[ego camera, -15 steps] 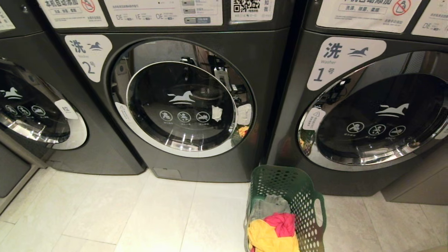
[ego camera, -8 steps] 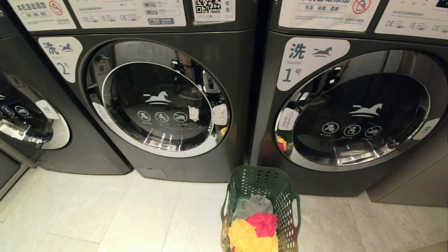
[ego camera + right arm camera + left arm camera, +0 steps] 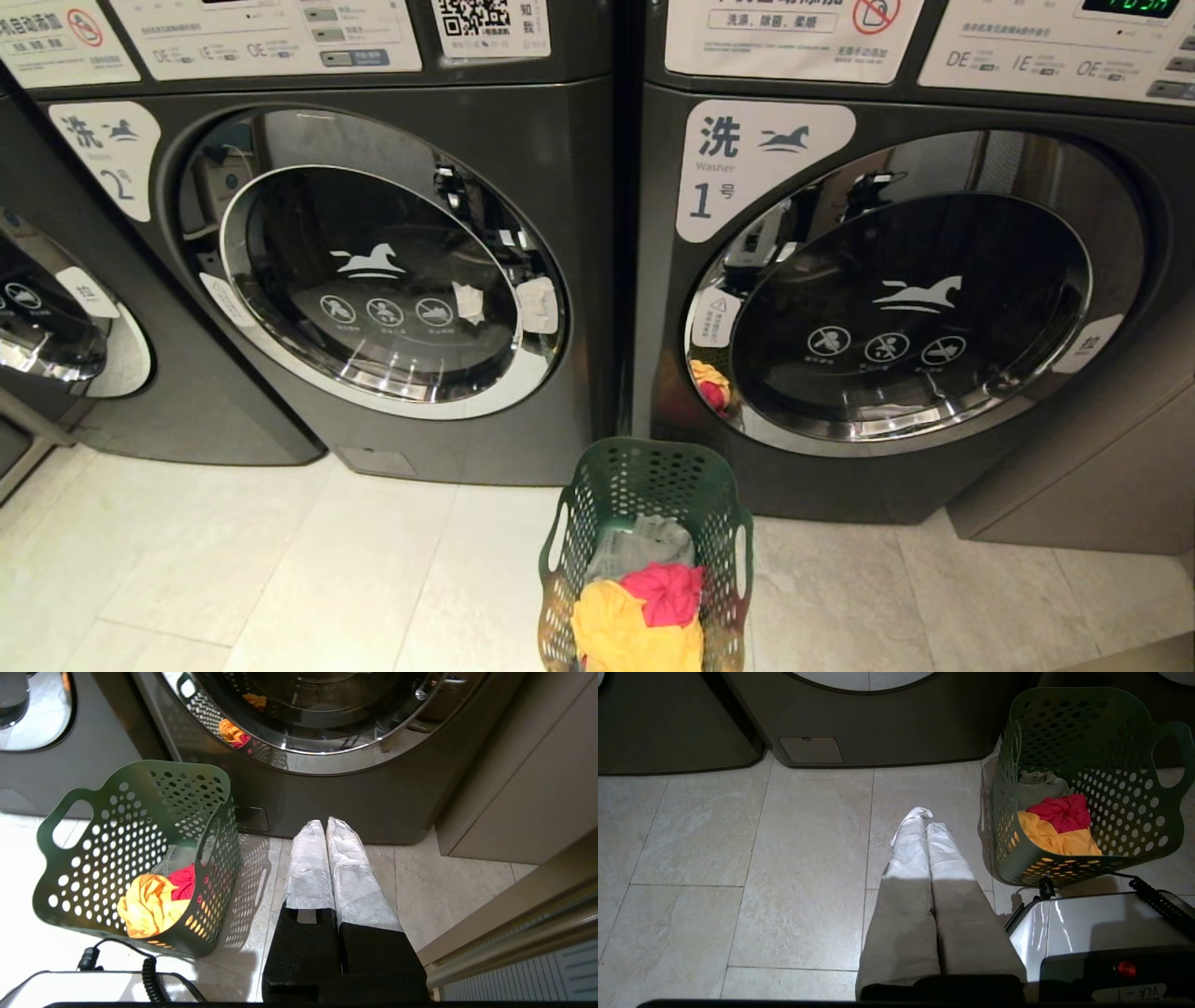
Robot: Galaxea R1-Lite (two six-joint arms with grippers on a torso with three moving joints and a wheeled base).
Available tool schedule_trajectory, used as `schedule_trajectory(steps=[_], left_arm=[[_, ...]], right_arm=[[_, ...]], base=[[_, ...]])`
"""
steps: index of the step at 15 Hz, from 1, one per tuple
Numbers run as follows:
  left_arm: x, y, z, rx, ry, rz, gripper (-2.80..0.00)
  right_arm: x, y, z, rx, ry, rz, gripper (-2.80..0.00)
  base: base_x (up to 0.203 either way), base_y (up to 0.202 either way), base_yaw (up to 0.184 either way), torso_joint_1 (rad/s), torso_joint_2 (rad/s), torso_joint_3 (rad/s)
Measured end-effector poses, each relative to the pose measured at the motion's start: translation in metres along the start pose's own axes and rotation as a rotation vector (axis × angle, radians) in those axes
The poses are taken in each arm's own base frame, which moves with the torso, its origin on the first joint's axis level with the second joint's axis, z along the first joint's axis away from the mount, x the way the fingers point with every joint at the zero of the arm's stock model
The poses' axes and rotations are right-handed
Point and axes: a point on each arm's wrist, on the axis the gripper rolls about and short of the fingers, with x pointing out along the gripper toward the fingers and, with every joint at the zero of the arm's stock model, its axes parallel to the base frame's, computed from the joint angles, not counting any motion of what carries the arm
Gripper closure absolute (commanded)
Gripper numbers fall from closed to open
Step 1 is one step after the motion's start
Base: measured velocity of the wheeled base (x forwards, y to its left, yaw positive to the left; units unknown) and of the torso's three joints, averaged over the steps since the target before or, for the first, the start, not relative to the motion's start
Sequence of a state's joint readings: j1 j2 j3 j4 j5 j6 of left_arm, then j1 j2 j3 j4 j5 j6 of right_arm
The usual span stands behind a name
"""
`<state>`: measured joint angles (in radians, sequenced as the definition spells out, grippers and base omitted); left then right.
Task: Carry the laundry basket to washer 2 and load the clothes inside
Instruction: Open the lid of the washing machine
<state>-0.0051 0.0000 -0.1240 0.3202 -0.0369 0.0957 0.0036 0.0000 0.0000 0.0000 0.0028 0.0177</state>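
My basket (image 3: pixel 644 551) with clothes (image 3: pixel 639 607) stands before washer 1 (image 3: pixel 896 280), right of washer 2 (image 3: pixel 373 280); my left tool (image 3: pixel 927 816) and right tool (image 3: pixel 325 823) flank it, both clenched empty.

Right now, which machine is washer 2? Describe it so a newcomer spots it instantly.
A row of dark grey front-load washers faces the tiled floor. Washer 2 is the middle one in the head view, left of the green laundry basket. Its white label reads "2"; the washer to its right is labelled "1".

Label "洗 2号" on washer 2 (image 3: pixel 373 280), "洗 Washer 1号" on right washer (image 3: pixel 896 299)
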Motion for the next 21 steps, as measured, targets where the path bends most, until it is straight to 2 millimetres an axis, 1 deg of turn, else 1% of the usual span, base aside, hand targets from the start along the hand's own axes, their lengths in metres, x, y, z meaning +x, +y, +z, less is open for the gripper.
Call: schedule_trajectory(steps=[6,12,21], left_arm=[[0.0001,0.0000,-0.0002,0.000,0.000,0.002,0.00],[0.0002,0.0001,-0.0003,-0.001,0.001,0.003,0.00],[0.0001,-0.0001,-0.0003,0.001,0.001,-0.001,0.00]], right_arm=[[0.0000,0.0000,0.0000,0.003,0.000,0.000,0.00],[0.0000,0.0000,0.0000,0.003,0.000,-0.001,0.00],[0.0000,0.0000,0.0000,0.001,0.000,0.000,0.00]], base=[[0.000,0.000,0.000,0.000,0.00,0.000],[0.002,0.005,-0.113,0.000,0.00,0.004],[0.000,0.000,0.000,0.000,0.00,0.000]])
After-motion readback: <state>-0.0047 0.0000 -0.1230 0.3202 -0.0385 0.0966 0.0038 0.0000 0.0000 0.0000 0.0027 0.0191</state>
